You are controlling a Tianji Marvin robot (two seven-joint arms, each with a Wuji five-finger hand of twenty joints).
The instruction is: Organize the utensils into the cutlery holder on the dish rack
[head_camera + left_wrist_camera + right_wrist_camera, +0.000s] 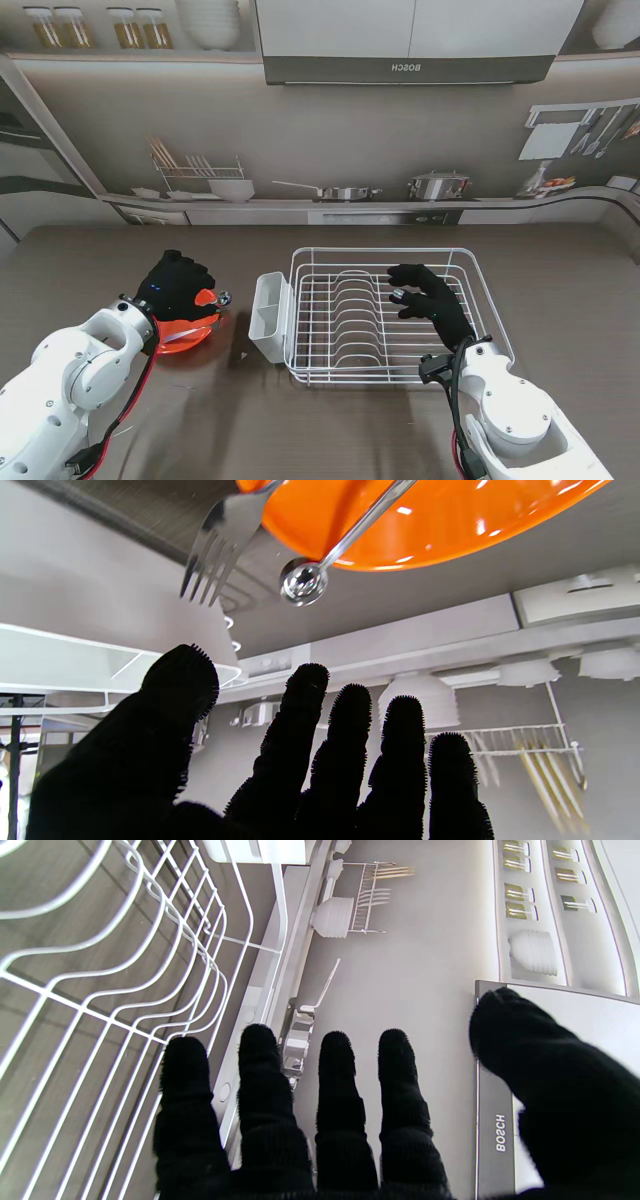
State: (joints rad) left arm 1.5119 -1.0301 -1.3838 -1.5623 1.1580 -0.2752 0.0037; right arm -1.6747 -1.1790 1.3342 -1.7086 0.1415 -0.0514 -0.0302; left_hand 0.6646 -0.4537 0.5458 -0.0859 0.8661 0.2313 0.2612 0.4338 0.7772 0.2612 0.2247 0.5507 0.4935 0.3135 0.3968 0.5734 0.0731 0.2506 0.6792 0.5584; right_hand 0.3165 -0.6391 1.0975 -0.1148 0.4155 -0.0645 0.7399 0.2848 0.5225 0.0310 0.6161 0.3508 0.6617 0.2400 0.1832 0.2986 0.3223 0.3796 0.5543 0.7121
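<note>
A white wire dish rack (392, 316) stands mid-table, with a white cutlery holder (270, 314) hooked on its left side. Left of it sits an orange plate (186, 331) carrying a metal fork (217, 540) and a small round-bowled spoon (305, 580); their ends stick out past the plate's rim. My black-gloved left hand (176, 285) hovers open over the plate, fingers spread and holding nothing. My right hand (430, 298) hangs open over the right half of the rack (100, 970), fingers extended and empty.
A backdrop printed with a kitchen counter, hood and shelves stands behind the table. Brown tabletop lies in front of the rack and to the far right. The cutlery holder stands close beside the plate's right edge.
</note>
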